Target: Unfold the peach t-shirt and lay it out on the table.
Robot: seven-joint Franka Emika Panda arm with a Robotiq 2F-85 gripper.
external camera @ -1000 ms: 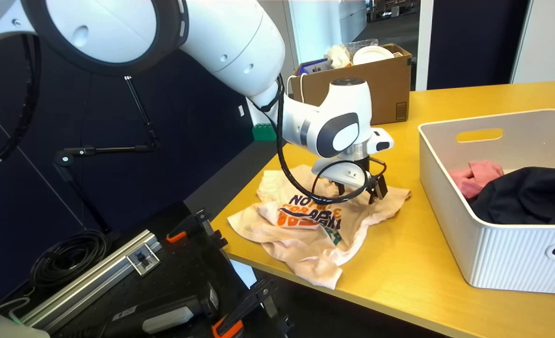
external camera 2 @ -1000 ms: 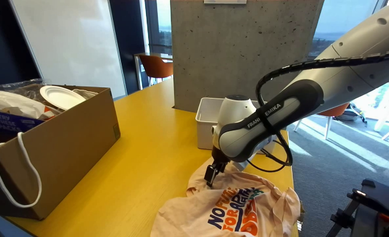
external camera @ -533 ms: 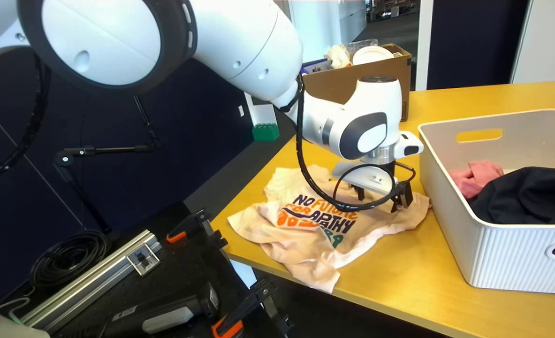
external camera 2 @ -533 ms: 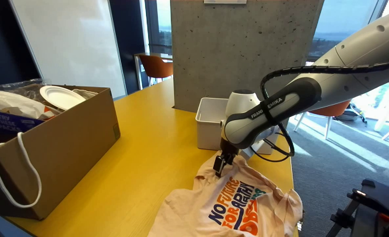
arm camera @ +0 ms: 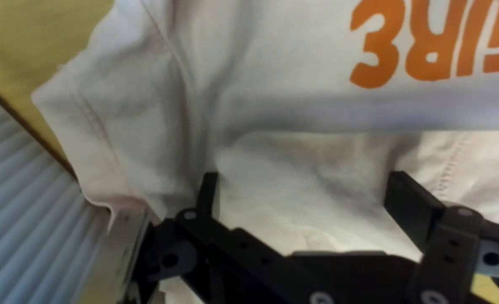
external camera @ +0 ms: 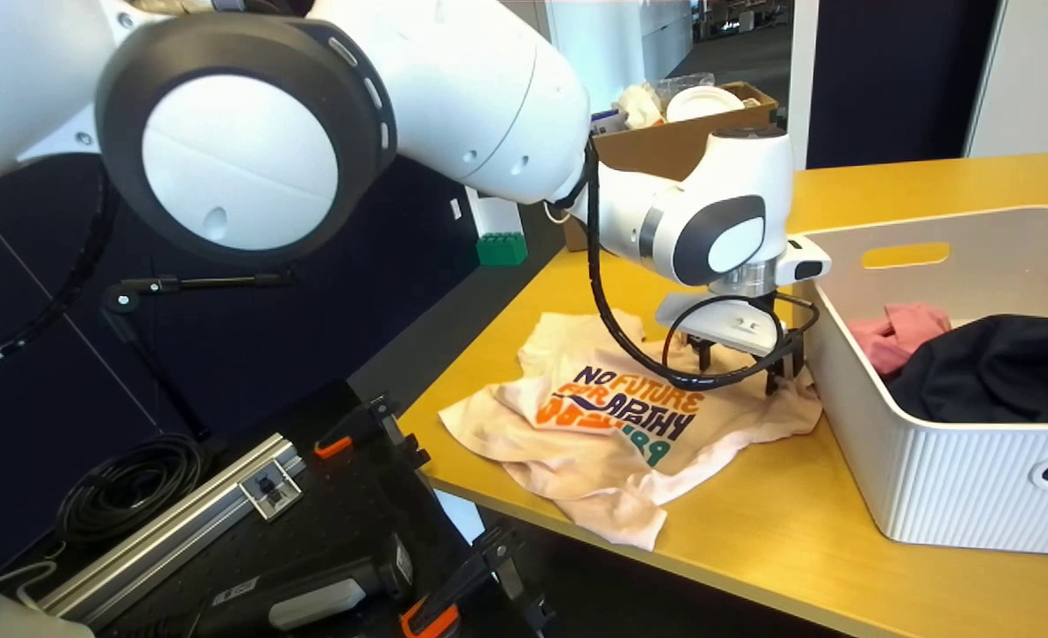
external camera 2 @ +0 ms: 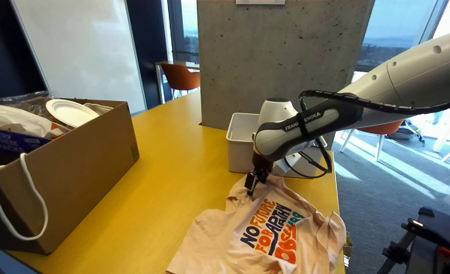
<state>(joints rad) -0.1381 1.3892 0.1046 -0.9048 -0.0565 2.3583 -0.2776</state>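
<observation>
The peach t-shirt (external camera: 594, 492) lies spread but wrinkled on the yellow table (external camera: 754, 523), its orange, dark and green print facing up. Folds bunch the cloth at the end away from the bin, and one corner reaches the table's front edge. In both exterior views my gripper (external camera: 740, 372) points down onto the part of the shirt nearest the bin. The wrist view shows the gripper (arm camera: 303, 174) open, its black fingers (arm camera: 411, 207) wide apart with loose, unpinched fabric below and between them. Fingertips seem to rest on the cloth. Some of the shirt is hidden by the gripper.
A white bin (external camera: 851, 461) holding a pink-red garment (external camera: 900, 337) and a black garment (external camera: 1002, 372) stands right beside my gripper and the shirt's end. At the far side is a cardboard box (external camera 2: 91, 171). A black cable (external camera: 665, 377) loops around the wrist.
My gripper has moved toward the bin, staying open. The shirt's near-bin end has slid along with it up to the bin, and more of the print shows flat.
</observation>
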